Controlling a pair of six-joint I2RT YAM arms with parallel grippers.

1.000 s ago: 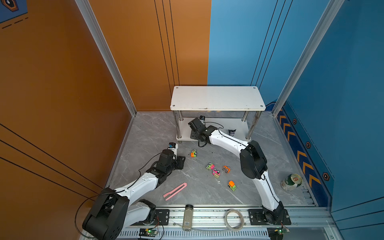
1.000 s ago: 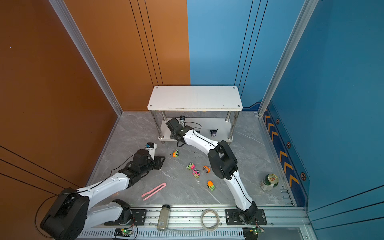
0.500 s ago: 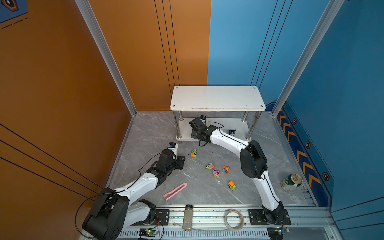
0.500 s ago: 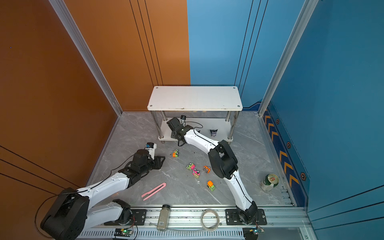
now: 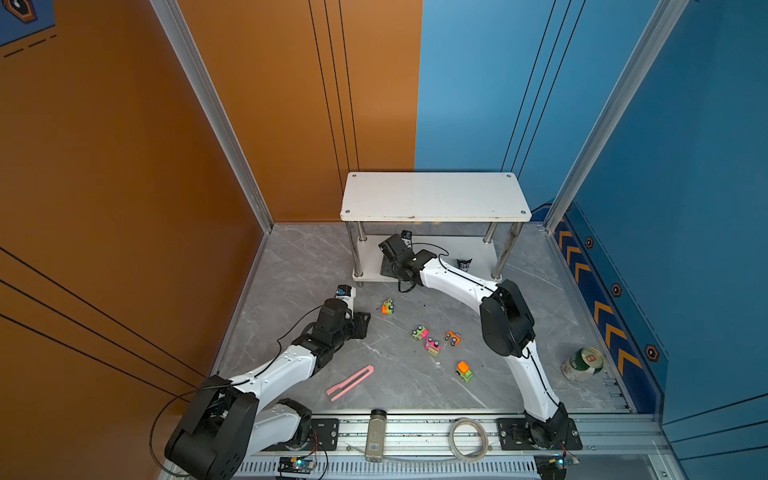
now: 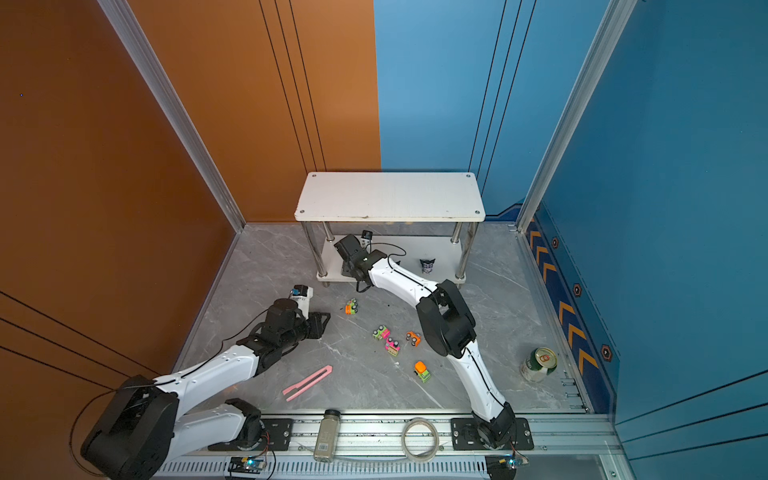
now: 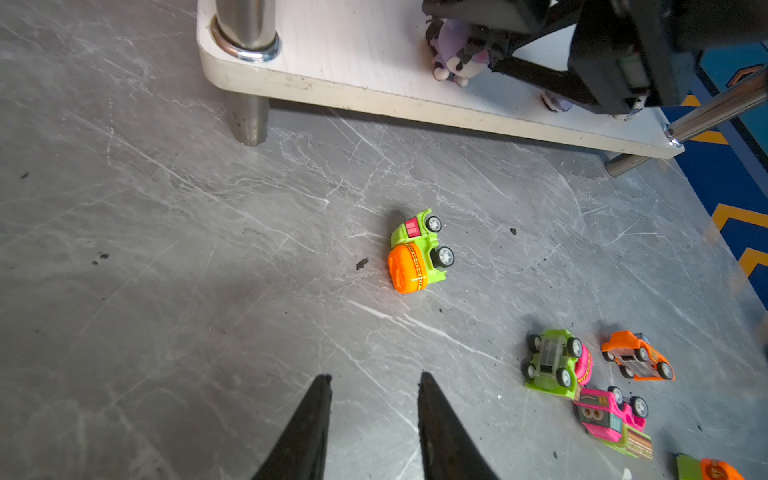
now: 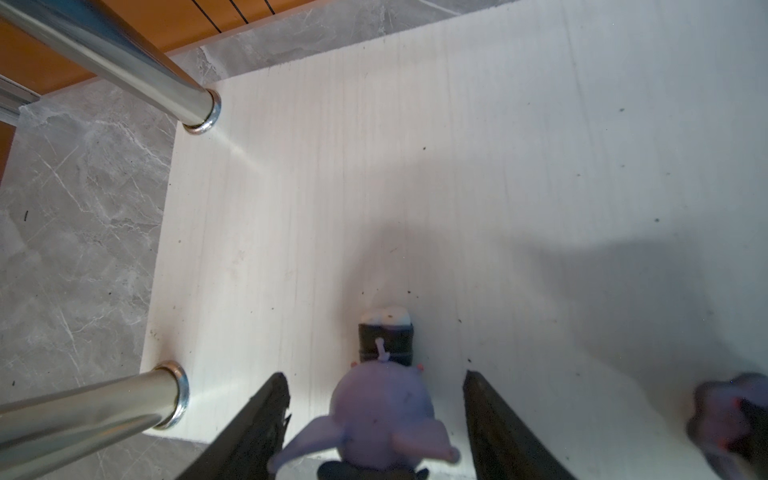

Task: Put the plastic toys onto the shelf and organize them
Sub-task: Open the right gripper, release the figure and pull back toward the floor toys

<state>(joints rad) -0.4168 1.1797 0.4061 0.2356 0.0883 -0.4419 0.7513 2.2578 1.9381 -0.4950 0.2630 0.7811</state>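
so the right gripper point(image 8: 374, 373) is spread open either side of a purple figurine point(image 8: 382, 405) on the shelf's point(image 8: 540, 166) lower tier, 9 o'clock end, while the left gripper point(image 7: 374, 376) hangs part-open and empty over the bench point(image 7: 166, 249), with an orange-green car point(image 5: 387, 306) near its 2 o'clock in both top views

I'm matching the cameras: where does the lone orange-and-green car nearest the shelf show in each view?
Top view: orange-and-green car, on the floor before the shelf's left end.
Top view: same spot.
Left wrist: ahead of the left claw, at.
Right wrist: not in it.
Shared landmark: the shelf's white lower board, in all four.
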